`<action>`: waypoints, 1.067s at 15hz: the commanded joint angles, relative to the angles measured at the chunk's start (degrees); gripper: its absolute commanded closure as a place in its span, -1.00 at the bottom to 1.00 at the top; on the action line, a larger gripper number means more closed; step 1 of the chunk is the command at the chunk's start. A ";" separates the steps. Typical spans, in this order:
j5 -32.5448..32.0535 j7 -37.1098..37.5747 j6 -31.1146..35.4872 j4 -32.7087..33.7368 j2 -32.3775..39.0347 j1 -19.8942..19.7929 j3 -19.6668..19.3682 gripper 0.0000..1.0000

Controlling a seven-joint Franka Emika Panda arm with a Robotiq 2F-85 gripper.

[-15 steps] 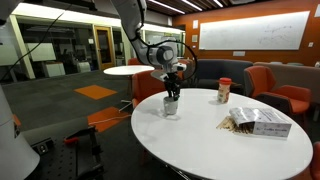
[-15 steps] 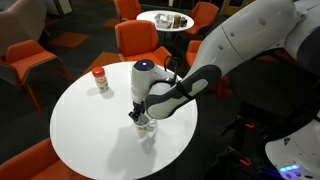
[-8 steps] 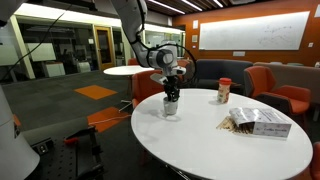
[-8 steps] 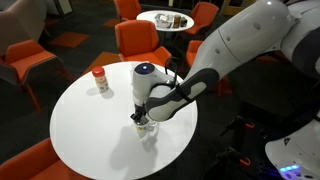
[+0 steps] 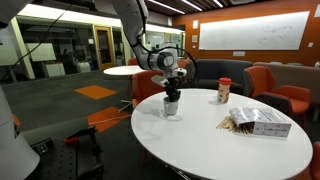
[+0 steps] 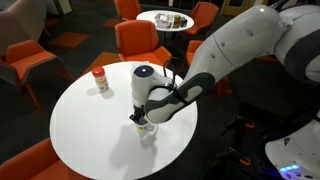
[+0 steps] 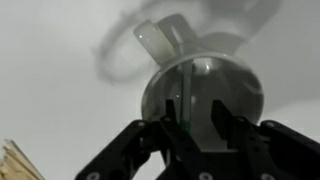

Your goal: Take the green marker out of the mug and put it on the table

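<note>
black two-fingered gripper (image 7: 190, 135) low at centre of wrist view, fingers parted around thin dark green marker (image 7: 188, 100); marker upright inside small silvery mug (image 7: 205, 95), long axis vertical, between the fingertips, on round white table (image 5: 200, 140).

Orange armchairs (image 5: 276, 84) ring a carpeted lounge with grey flooring and an orange floor patch (image 5: 97, 91), a whiteboard (image 5: 251, 34) on an orange wall, glass-walled offices (image 5: 60, 48) behind.
</note>
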 commanded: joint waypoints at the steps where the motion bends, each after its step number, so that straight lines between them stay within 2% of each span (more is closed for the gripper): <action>1: -0.37 0.92 2.04 1.69 1.32 1.58 -1.49 0.57; 2: -0.57 1.00 2.16 1.87 1.47 1.90 -1.78 0.88; 3: -0.80 1.09 2.26 1.91 1.47 2.23 -2.09 0.88; 4: -0.91 1.25 2.18 1.97 1.46 2.50 -2.36 1.00; 8: -1.53 1.20 1.63 0.65 -0.48 3.72 -3.30 0.99; 11: -1.14 -0.46 0.83 -1.56 -4.27 3.28 -1.86 0.99; 16: -0.88 -3.34 -6.26 -4.26 -12.09 1.79 0.41 0.99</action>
